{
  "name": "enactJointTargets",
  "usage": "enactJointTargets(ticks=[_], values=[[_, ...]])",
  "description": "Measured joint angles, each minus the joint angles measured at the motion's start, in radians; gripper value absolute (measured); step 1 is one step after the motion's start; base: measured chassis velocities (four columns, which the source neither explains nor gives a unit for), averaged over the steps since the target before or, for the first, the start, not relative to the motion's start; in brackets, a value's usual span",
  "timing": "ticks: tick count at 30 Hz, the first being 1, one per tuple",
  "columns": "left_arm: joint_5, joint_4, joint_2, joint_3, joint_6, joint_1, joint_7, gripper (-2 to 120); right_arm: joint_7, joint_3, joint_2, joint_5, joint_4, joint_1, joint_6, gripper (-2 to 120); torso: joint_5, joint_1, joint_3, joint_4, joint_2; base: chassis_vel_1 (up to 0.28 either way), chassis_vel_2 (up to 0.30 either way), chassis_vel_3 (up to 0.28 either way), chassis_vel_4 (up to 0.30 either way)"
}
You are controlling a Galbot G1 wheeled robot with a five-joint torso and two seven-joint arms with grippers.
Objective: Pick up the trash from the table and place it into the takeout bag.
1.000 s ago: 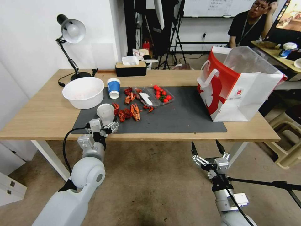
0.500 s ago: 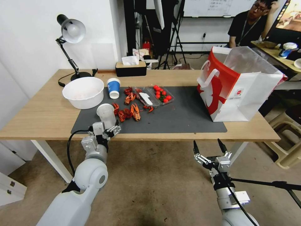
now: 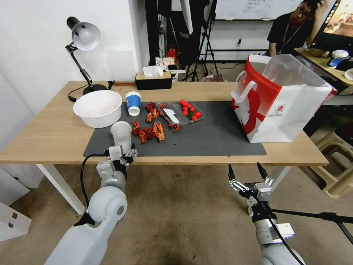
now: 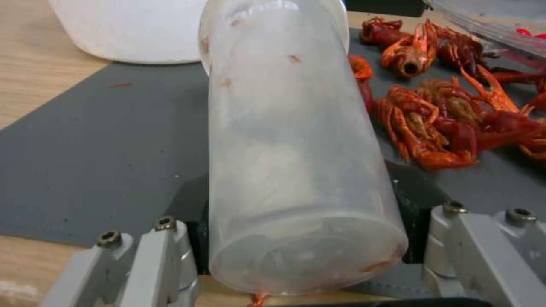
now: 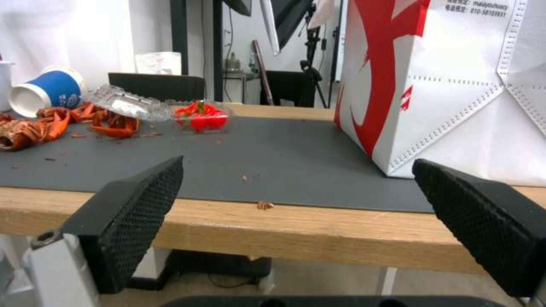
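Left gripper on the clear plastic cup, near edge of the table.

My left gripper's fingers stand either side of the cup's base, right against it; I judge they grip it, and the cup leans away from me, its mouth toward 12 o'clock. To do this well I keep the squeeze light, since thin plastic will likely buckle, and lift straight up before swinging toward 11 o'clock. Crayfish shells lie just beside the cup at its 2 o'clock. My right gripper waits low before the table's front edge, wide open, holding nothing. Farther off, the blue-and-white paper cup and white bowl sit at 12; the takeout bag stands open at 2.
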Motion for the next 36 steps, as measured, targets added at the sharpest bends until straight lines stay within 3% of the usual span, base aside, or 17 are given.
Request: enactJointTargets(ticks=[12,17,22,23,27,28,31,34,36], values=[[0.002,-0.001,0.002,-0.01,-0.007,0.01,-0.003,54,0.001,0.0,0.0,0.001,-0.005,0.005,0.001,100,0.0001,0.0,0.0,-0.0001,0.0,0.0,0.0,0.0,0.0],[0.007,-0.001,0.006,-0.016,-0.062,0.016,0.023,54,0.001,-0.004,0.0,0.001,-0.007,0.012,0.002,100,-0.0001,0.0,0.0,0.0001,0.0,0.0,0.0,0.0,0.0],[-0.003,-0.019,0.05,-0.029,-0.243,0.006,0.152,54,0.002,-0.005,-0.003,0.003,-0.001,0.015,0.002,100,-0.0001,0.0,0.0,0.0001,0.0,0.0,0.0,0.0,0.0],[-0.003,-0.019,0.05,-0.029,-0.243,0.006,0.152,54,0.002,-0.005,-0.003,0.003,-0.001,0.015,0.002,100,-0.0001,0.0,0.0,0.0001,0.0,0.0,0.0,0.0,0.0],[-0.045,-0.02,0.171,-0.027,-0.39,-0.047,0.294,54,0.001,-0.002,-0.004,0.002,0.007,0.01,0.002,100,-0.0003,0.0,0.0,0.0001,0.0,0.0,0.0,0.0,0.0],[-0.045,-0.02,0.171,-0.027,-0.39,-0.047,0.294,54,0.001,-0.002,-0.004,0.002,0.007,0.01,0.002,100,-0.0003,0.0,0.0,0.0001,0.0,0.0,0.0,0.0,0.0],[-0.105,0.004,0.258,-0.014,-0.453,-0.137,0.383,54,0.0,-0.002,0.001,-0.006,0.009,0.011,0.002,100,-0.0002,0.0,0.0,-0.0001,0.0,0.0,0.0,0.0,0.0],[-0.151,0.019,0.312,0.01,-0.471,-0.2,0.426,54,0.0,-0.002,0.003,-0.008,0.009,0.012,0.0,100,-0.0001,0.0,0.0,0.0,0.0,0.0,0.0,0.0,0.0],[-0.151,0.019,0.312,0.01,-0.471,-0.2,0.426,54,0.0,-0.002,0.003,-0.008,0.009,0.012,0.0,100,-0.0001,0.0,0.0,0.0,0.0,0.0,0.0,0.0,0.0]])
